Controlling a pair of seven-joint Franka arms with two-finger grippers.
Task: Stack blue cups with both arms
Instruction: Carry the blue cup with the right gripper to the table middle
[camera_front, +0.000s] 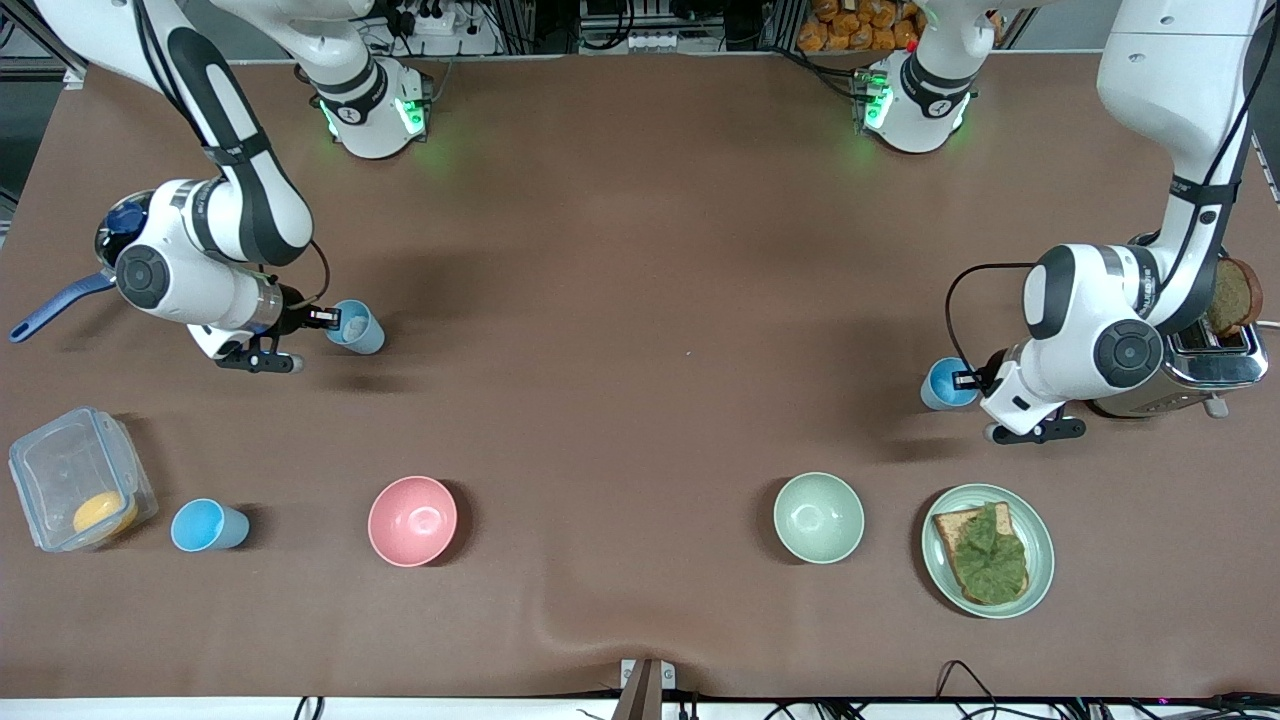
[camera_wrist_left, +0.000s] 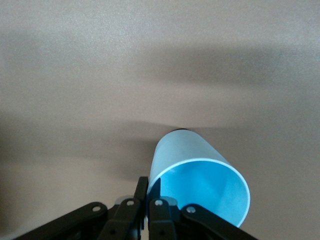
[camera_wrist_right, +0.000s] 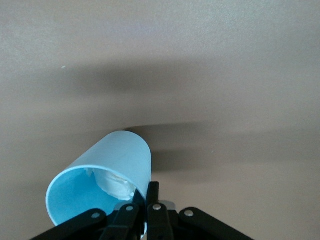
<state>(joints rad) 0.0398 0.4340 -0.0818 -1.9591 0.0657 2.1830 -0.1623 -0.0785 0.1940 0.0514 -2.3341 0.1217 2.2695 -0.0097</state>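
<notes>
My right gripper (camera_front: 322, 318) is shut on the rim of a blue cup (camera_front: 357, 327) with a whitish patch inside. It holds the cup tilted on its side, over the table toward the right arm's end. In the right wrist view the cup (camera_wrist_right: 107, 167) sits in the gripper (camera_wrist_right: 148, 194), one finger inside the rim and one outside. My left gripper (camera_front: 968, 380) is shut on the rim of a second blue cup (camera_front: 944, 385), also held tilted, beside the toaster. The left wrist view shows this cup (camera_wrist_left: 200, 172) in the gripper (camera_wrist_left: 149, 189). A third blue cup (camera_front: 207, 525) stands on the table.
A clear lidded container (camera_front: 75, 490) holding something orange stands beside the third cup. A pink bowl (camera_front: 412, 520), a pale green bowl (camera_front: 818, 517) and a green plate (camera_front: 1040, 560) with toast and lettuce lie nearer the front camera. A toaster (camera_front: 1215, 360) and a blue-handled pan (camera_front: 55, 305) stand at the table ends.
</notes>
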